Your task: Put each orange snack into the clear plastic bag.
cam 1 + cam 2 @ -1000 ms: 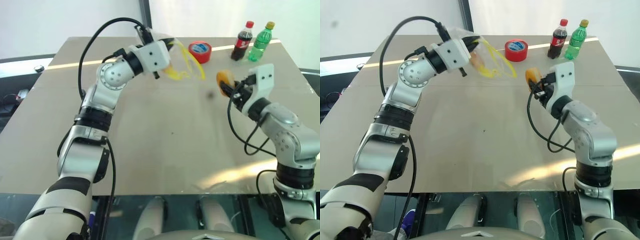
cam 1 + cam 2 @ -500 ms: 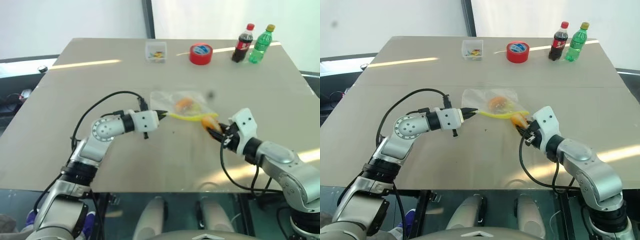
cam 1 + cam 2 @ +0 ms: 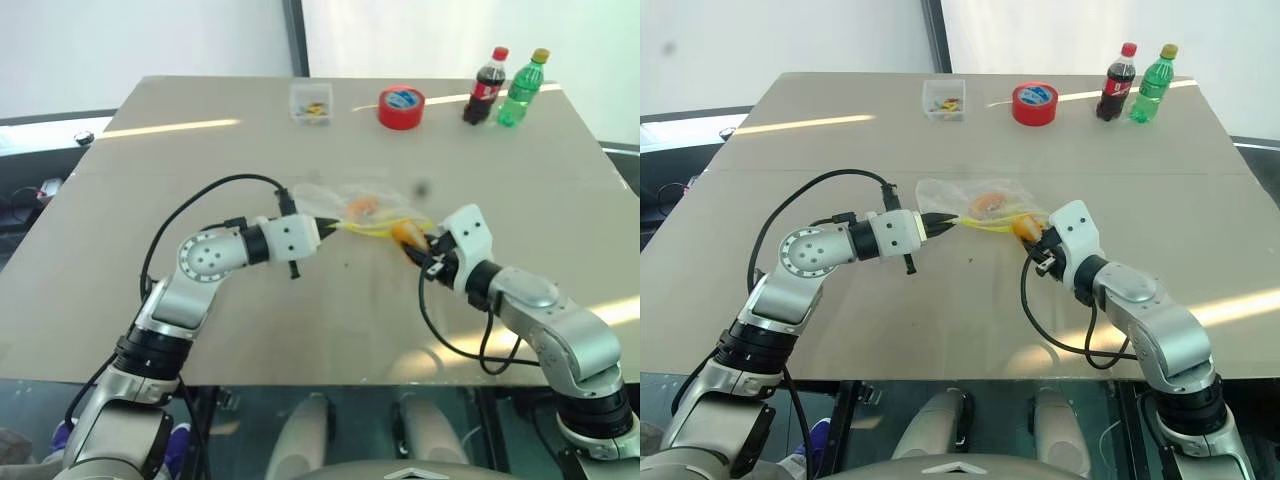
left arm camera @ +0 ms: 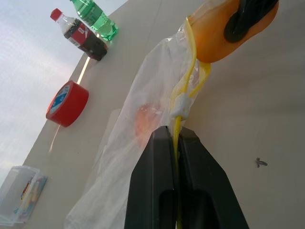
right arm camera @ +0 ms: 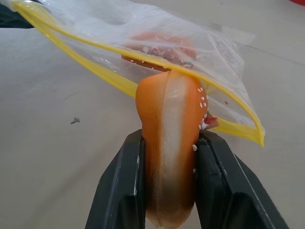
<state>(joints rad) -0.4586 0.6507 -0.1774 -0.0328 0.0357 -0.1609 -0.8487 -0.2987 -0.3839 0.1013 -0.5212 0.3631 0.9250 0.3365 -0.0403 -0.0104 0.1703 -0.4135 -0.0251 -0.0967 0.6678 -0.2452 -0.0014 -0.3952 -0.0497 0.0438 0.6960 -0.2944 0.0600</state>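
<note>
The right gripper [image 5: 167, 183] clamps a pale orange snack [image 5: 167, 157] at lower centre, its tip at the clear plastic bag's [image 5: 143, 36] yellow seal strip [image 5: 95, 67]; a darker snack [image 5: 159, 47] lies inside.

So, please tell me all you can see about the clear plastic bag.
The clear plastic bag is thin, crinkly and transparent, with a yellow seal strip along its mouth. It lies near the middle of the table. The left gripper is shut on the strip at one end. One deep orange snack is already inside. The right gripper presses the paler orange snack against the mouth.
</note>
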